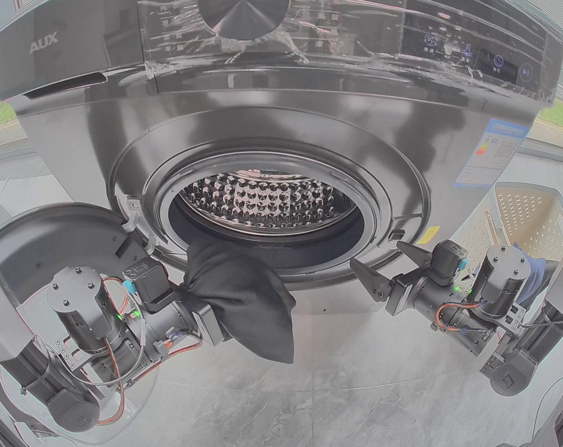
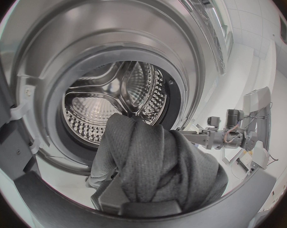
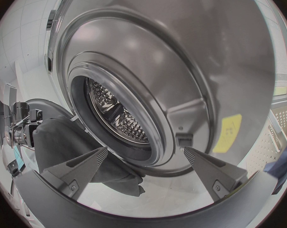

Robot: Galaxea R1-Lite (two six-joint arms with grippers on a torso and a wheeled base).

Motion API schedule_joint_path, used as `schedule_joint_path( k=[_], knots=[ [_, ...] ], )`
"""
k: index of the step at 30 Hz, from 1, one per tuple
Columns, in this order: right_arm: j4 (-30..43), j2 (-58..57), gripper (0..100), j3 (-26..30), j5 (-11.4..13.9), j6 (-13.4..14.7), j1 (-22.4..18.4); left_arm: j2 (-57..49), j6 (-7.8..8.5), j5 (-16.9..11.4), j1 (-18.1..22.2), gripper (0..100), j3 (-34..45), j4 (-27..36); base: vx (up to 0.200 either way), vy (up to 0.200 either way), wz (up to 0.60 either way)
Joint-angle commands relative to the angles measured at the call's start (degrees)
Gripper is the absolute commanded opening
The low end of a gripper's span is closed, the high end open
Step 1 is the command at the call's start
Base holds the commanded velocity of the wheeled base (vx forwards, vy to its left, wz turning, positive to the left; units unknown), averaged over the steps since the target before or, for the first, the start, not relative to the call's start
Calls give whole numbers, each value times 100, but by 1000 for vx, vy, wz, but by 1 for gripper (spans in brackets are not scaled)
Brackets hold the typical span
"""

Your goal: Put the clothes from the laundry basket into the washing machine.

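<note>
Crumpled black fabric garment (image 1: 244,299) is at the lower-left rim of the door opening, top edge just over the lip, the rest hanging down outside. My left gripper (image 1: 216,318) is clamped on it, fingers mostly buried in the cloth. Perforated steel drum (image 1: 263,200) sits behind it in the dark grey front-loading washing machine (image 1: 294,113), with the round door (image 1: 52,243) swung open to the left. My right gripper (image 1: 376,254) is spread wide with nothing in it, near the opening's right side. Beige perforated plastic laundry basket (image 1: 530,212) is at far right, with a blue garment (image 1: 539,274) in it.
</note>
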Motion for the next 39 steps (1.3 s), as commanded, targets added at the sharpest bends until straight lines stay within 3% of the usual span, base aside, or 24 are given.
schedule_joint_path(
  k=[1, 8, 19, 39],
  knots=[
    [-1, -2, 100, 12, -2, -5, 32, 23, 0, -6, -77, 0, 11, -10, 0, 0, 0],
    [-1, -28, 100, 109, 7, -5, 94, 23, 0, 2, -86, 0, 11, -1, 0, 0, 0],
    [-1, -99, 100, 601, 42, -23, 560, 32, 0, 20, -121, 0, 47, -10, 0, 0, 0],
    [-1, -187, 100, 759, 33, -41, 560, 41, 9, 29, -112, 0, 29, -1, -30, 0, 0]
  ],
)
